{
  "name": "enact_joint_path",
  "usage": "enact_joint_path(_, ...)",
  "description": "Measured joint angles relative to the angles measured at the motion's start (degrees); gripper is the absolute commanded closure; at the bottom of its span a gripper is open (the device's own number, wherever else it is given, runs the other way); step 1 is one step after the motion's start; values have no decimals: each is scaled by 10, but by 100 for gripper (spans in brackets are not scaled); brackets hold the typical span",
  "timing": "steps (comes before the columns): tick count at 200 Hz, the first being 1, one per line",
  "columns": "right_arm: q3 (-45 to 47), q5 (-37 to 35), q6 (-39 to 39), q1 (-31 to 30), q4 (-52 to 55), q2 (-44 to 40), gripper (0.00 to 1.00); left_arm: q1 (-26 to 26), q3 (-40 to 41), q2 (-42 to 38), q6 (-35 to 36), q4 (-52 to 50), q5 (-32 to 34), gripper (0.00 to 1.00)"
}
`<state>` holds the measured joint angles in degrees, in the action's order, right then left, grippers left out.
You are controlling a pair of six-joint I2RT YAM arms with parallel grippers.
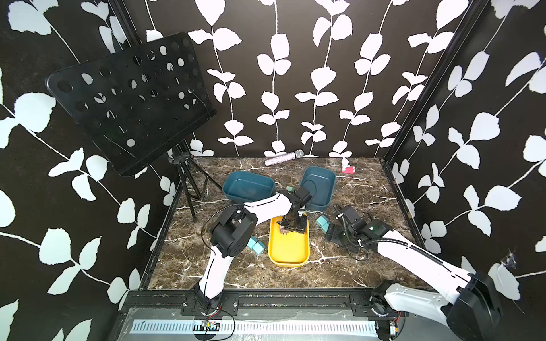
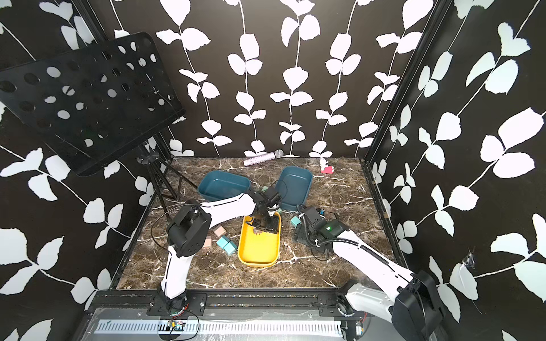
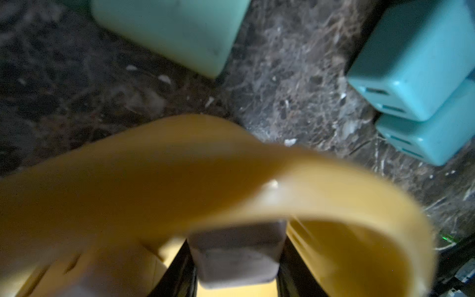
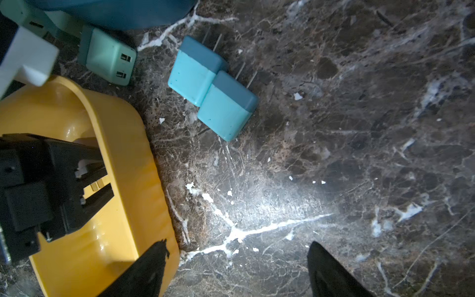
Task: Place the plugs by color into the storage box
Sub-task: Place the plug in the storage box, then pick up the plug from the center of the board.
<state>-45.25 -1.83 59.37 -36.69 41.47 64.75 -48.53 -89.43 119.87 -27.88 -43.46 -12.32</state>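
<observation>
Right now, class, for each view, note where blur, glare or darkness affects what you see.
Left wrist: the rim of the yellow tray is a close-up blur, the held beige plug dim and soft; right wrist: a glare patch on the marble table, corners dark, the light blue plugs sharp; both top views: evenly lit, sharp.

Seen through my left wrist camera, blurred up close: the yellow tray (image 3: 231, 167) rim smears across the plug (image 3: 236, 246) between the jaws of my left gripper (image 3: 235, 277); a mint plug (image 3: 167, 33) runs off frame.
</observation>
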Motion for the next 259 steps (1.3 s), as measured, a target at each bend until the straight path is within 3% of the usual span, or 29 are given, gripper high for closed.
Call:
enact_joint_path(60,-1,-3,0,0,0,9,16,0,-7,0,3,-9,13,31)
enact_joint_path(105,-23,-3,-7,0,-4,41,16,3,-78,-28,12,-91,42,23)
enact_joint_path(149,-87,15,-30,0,-21,126,16,54,-115,-169,4,-129,60,22)
enact_joint_path(189,-166,27,-54,-10,-37,206,16,165,-4,-309,-9,-143,79,22)
enact_joint_path(204,-194,30,-60,-17,-41,232,16,190,57,-343,-12,-153,85,8)
enact_joint_path(216,-215,32,-64,-26,-45,251,16,209,108,-367,-13,-161,86,3)
enact_joint_path(259,-265,40,-76,-66,-51,306,16,278,251,-447,-18,-186,80,1)
